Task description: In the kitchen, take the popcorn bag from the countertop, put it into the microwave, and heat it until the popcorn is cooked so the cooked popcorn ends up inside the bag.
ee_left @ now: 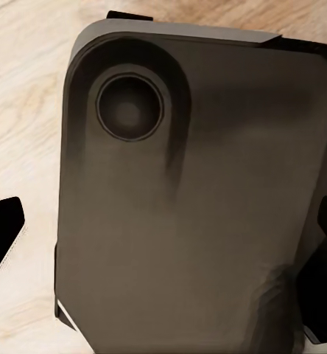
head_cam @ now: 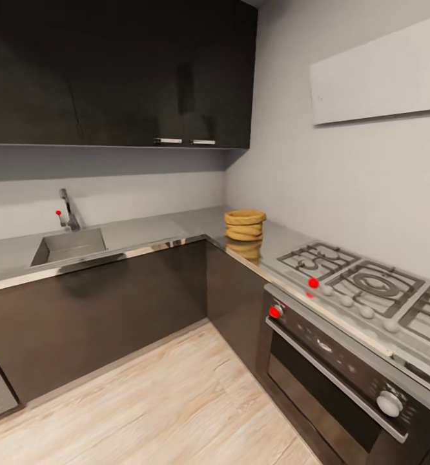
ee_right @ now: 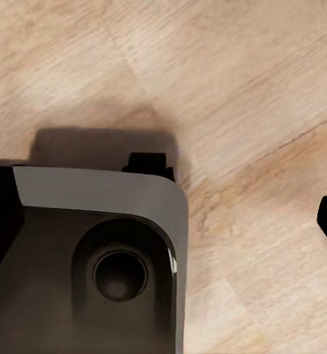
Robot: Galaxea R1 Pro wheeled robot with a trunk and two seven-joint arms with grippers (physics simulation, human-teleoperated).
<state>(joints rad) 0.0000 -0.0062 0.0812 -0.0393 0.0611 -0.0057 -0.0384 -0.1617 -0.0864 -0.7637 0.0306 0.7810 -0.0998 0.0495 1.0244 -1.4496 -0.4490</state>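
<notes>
The popcorn bag, a small tan sack with a rolled rim, stands upright on the grey countertop at the corner where the two runs meet, just left of the gas hob. Its popcorn is hidden inside from this angle. The microwave is out of view. In the left wrist view my left gripper hangs open over the robot's dark base, its black fingertips at the frame's sides. My right gripper is open too, over the base's corner and the wooden floor.
A sink with a tap is set in the left counter run. A gas hob with red and grey knobs and a built-in oven fill the right run. Dark wall cabinets hang above. Light wood floor lies between.
</notes>
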